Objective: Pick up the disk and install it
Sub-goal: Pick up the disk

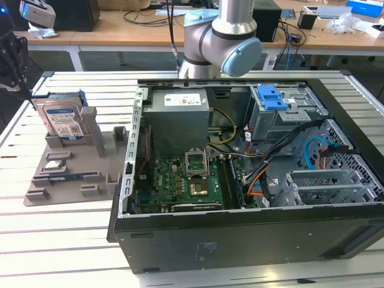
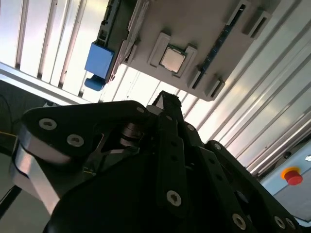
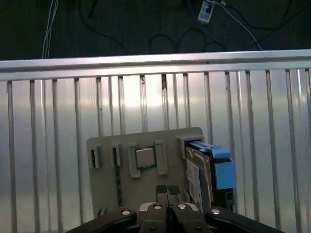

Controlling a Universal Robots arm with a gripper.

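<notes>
The disk [image 1: 62, 120] stands upright on its edge in a slot of a grey holder [image 1: 66, 174] at the exterior view's left, label facing out, with blue side rails. My gripper [image 1: 24, 87] hangs above and to the left of it, apart from it. In the first wrist view the disk [image 3: 204, 179] stands at one side of the holder [image 3: 107, 194], and my gripper [image 3: 167, 191] is shut with nothing in it, over the holder's middle. The second wrist view shows the disk's blue rail [image 2: 99, 60] beyond the gripper [image 2: 167, 99].
An open computer case [image 1: 240, 180] lies on the slatted metal table [image 1: 72, 240], with a drive bay and blue latch [image 1: 270, 96] at its far right corner. A processor chip [image 3: 145, 158] sits in the holder. The arm's base [image 1: 222, 42] stands behind the case. A red button [image 2: 293, 175] is near the table.
</notes>
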